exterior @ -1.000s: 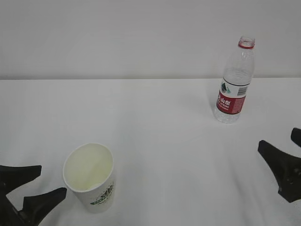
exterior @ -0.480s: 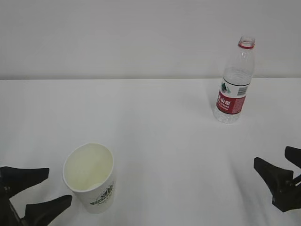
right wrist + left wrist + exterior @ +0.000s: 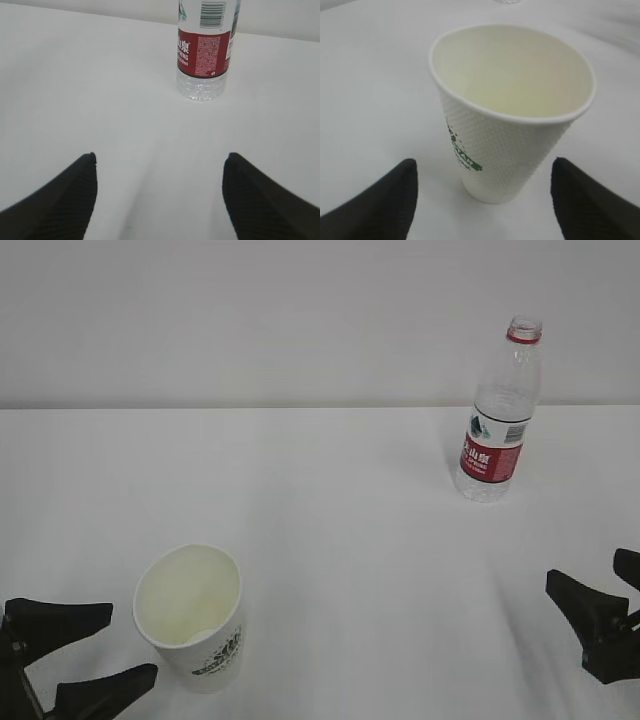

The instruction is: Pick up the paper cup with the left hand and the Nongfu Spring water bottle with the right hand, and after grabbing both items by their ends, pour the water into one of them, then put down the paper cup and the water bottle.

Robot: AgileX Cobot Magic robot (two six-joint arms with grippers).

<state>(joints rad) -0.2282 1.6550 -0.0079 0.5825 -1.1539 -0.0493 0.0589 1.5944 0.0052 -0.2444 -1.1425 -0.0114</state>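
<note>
The white paper cup (image 3: 190, 615) stands upright at the front left, cream inside, with a green logo near its base. My left gripper (image 3: 132, 640) is just left of it, open and not touching. In the left wrist view the paper cup (image 3: 510, 115) fills the frame, and the left gripper (image 3: 483, 161) has a black jaw on either side of the cup's base with gaps. The uncapped, red-labelled Nongfu Spring water bottle (image 3: 497, 415) stands at the back right. My right gripper (image 3: 585, 575) is open well in front of it. The bottle (image 3: 202, 50) is far beyond the right gripper (image 3: 160, 156). I cannot make out water.
A white table (image 3: 330, 500) carries both items, and a plain white wall rises behind its far edge. A wide stretch of bare tabletop separates cup and bottle.
My left gripper has slid right toward the cup's base. My right gripper has sunk lower at the right edge. Cup and bottle have not moved.
</note>
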